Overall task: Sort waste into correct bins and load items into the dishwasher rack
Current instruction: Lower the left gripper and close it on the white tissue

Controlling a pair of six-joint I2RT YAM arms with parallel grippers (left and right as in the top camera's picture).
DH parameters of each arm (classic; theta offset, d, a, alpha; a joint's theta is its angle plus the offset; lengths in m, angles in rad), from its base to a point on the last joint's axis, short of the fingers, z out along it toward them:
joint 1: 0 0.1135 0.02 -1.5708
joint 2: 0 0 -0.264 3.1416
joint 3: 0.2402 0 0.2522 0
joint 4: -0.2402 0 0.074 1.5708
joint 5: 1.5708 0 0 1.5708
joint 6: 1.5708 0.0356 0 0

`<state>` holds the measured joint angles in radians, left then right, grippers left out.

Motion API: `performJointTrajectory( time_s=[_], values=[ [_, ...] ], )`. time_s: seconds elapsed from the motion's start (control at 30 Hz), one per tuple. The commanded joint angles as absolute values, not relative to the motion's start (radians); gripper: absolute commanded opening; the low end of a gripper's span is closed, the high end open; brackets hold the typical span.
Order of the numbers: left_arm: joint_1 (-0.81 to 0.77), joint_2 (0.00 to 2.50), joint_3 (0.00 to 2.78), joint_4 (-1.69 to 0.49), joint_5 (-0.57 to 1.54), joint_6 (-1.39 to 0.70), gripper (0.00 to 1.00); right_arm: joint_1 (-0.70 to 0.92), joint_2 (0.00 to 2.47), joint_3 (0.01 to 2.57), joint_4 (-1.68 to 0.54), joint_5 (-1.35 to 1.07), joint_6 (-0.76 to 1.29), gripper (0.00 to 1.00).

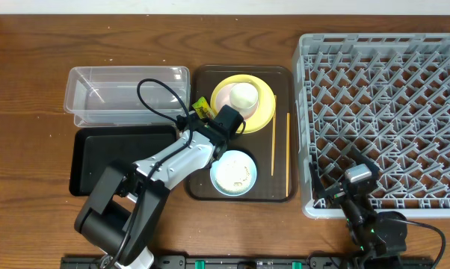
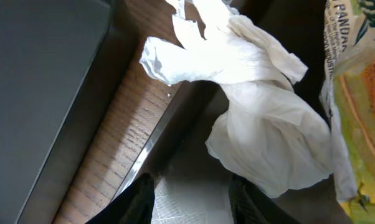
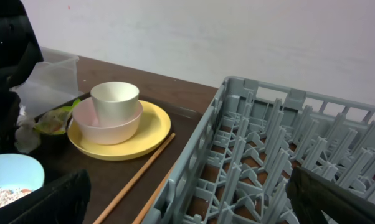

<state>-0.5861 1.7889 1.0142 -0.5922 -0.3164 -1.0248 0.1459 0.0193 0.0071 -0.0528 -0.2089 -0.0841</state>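
Observation:
A crumpled white tissue (image 2: 256, 112) lies on the left edge of the brown serving tray (image 1: 244, 190), beside the yellow-green snack wrapper (image 1: 202, 107), which also shows in the left wrist view (image 2: 356, 93). My left gripper (image 2: 194, 202) is open just short of the tissue and holds nothing; overhead it shows at the tray's left side (image 1: 202, 119). The white cup (image 3: 114, 99) sits in the pink bowl (image 3: 106, 127) on the yellow plate (image 1: 264, 112). A light blue bowl (image 1: 233, 173) holds rice crumbs. Two chopsticks (image 1: 273, 146) lie on the tray. My right gripper (image 1: 339, 173) is open over the grey rack's (image 1: 386, 112) front-left corner.
The clear tub (image 1: 128, 93) stands at the back left, with the shallow black tray (image 1: 120, 161) in front of it. A strip of bare wood (image 2: 122, 137) separates the black tray from the serving tray. The rack fills the right side.

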Motion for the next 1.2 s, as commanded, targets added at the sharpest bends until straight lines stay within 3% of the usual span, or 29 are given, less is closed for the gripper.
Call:
performJointTrajectory(
  time_s=[0.0, 0.57, 1.17],
  values=[
    [-0.586, 1.756, 1.023, -0.598, -0.323, -1.030, 0.43, 0.145, 0.016, 0.006, -0.056, -0.210, -0.083, 0.99],
    [-0.583, 1.597, 1.023, -0.587, -0.353, -1.026, 0.59, 0.145, 0.016, 0.006, -0.056, -0.210, -0.083, 0.99],
    [-0.583, 1.659, 1.021, -0.586, -0.353, -1.027, 0.59, 0.145, 0.016, 0.006, -0.056, -0.210, -0.083, 0.99]
  ],
)
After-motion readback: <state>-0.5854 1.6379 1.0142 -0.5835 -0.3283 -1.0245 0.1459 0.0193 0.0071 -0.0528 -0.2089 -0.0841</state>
